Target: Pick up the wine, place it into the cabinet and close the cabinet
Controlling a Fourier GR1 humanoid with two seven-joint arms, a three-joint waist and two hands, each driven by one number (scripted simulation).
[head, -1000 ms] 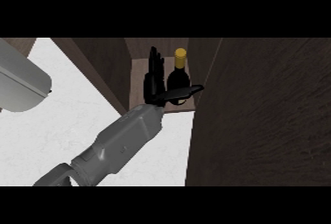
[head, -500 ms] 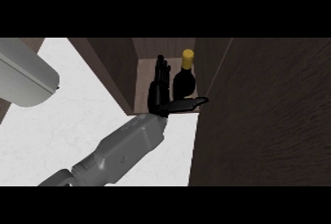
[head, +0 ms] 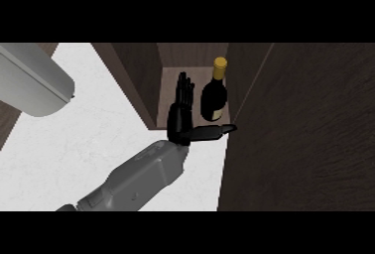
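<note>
The wine (head: 214,99) is seen upright inside the cabinet (head: 139,74). Just left of the wine, the left hand (head: 181,116) is held released, fingers straight, thumb extended below the bottle.

Counter: white, faintly mottled counter (head: 81,149) fills the left and lower middle of the view.
Dark panel: a broad dark brown wood-grain panel (head: 300,139) takes up the right side, top to bottom.
Left wood wall: a narrower dark brown wall (head: 135,79) runs down from the top, bordering the counter.
Light: even and soft; the counter is bright, the wood surfaces stay dim, and the recess between them is shadowed.
</note>
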